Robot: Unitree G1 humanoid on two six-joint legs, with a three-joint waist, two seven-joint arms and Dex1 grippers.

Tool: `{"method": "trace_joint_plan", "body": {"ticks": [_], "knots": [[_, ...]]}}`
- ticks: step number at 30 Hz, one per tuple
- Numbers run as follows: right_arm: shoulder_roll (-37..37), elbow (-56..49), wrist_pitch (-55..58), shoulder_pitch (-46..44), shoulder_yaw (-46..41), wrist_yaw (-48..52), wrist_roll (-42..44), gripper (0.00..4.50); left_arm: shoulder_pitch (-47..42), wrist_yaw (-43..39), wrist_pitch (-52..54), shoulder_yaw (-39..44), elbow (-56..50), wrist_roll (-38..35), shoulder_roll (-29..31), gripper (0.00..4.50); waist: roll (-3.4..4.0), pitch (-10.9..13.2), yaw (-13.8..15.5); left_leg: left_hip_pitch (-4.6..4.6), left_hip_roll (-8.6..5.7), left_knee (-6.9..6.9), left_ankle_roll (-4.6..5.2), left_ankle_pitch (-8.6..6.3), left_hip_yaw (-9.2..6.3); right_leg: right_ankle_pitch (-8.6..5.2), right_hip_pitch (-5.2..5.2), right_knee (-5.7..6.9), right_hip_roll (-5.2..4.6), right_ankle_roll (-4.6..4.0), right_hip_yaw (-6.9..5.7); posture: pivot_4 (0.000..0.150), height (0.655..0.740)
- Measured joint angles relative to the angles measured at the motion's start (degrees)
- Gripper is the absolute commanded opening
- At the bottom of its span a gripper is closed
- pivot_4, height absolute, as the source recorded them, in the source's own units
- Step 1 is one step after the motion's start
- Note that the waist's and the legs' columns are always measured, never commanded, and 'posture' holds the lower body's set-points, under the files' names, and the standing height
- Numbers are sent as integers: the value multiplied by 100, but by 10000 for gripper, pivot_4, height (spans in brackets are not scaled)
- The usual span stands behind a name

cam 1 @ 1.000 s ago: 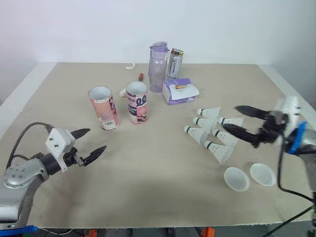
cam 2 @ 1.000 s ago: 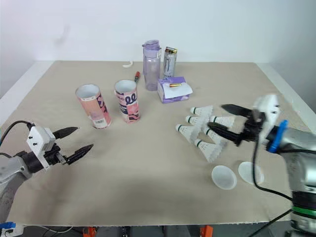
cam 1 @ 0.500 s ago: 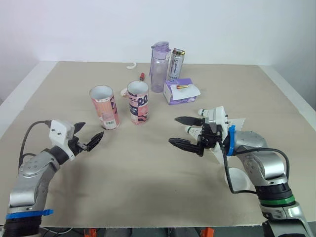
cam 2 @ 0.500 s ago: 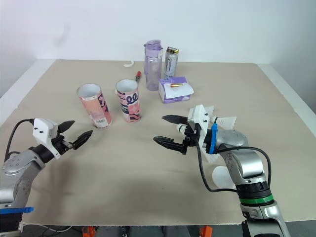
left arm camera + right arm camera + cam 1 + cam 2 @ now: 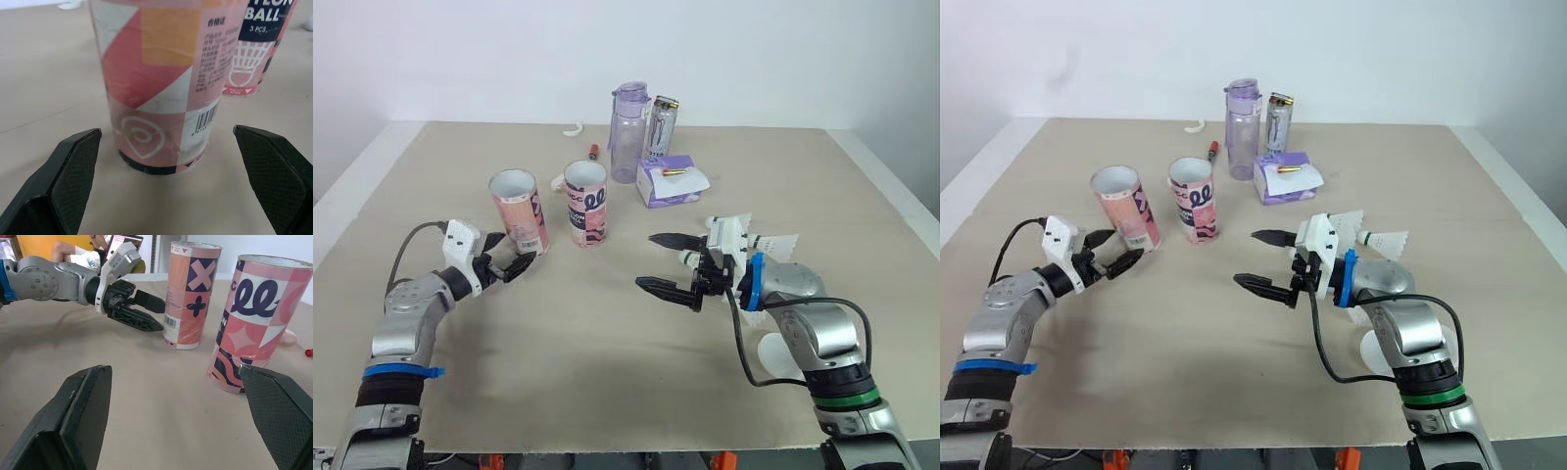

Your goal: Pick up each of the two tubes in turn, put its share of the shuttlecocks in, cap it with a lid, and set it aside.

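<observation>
The tabletop (image 5: 607, 392) carries everything. A purple bottle (image 5: 628, 132) stands near the middle of its far edge, a can (image 5: 660, 127) just beside it. Both tubes stand upright and open, left of centre: the pink-and-orange tube (image 5: 519, 211) towards the left edge, the pink-and-navy tube (image 5: 585, 203) just beside it. My left gripper (image 5: 519, 247) is spread wide, with the first tube's base just ahead between its fingers, not pinched. My right gripper (image 5: 645, 259) hangs over the middle, fingers spread, holding nothing. A purple box (image 5: 668, 181) lies before the can. Shuttlecocks (image 5: 773, 242) lie towards the right edge (my right arm hides some). One lid (image 5: 773, 351) shows behind my right forearm. A red marker (image 5: 593, 152) lies left of the bottle.
</observation>
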Motion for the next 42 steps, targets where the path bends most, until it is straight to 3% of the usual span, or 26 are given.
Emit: {"method": "trace_joint_plan", "body": {"ticks": [17, 42], "knots": [[-214, -439, 256, 124, -114, -333, -46, 44549, -1731, -739, -1175, -393, 2759, 541, -315, 45000, -4, 2, -2, -6, -2, 0, 0, 0, -2, 2, -2, -1, 1, 3, -1, 1500, 7400], [-304, -900, 491, 364, -261, -464, 156, 44549, -2377, -1605, -2283, -377, 4129, 663, -351, 45000, -7, 4, 0, -14, -5, 1, 0, 0, -13, 1, -3, -1, 2, 4, -3, 1500, 7400]]}}
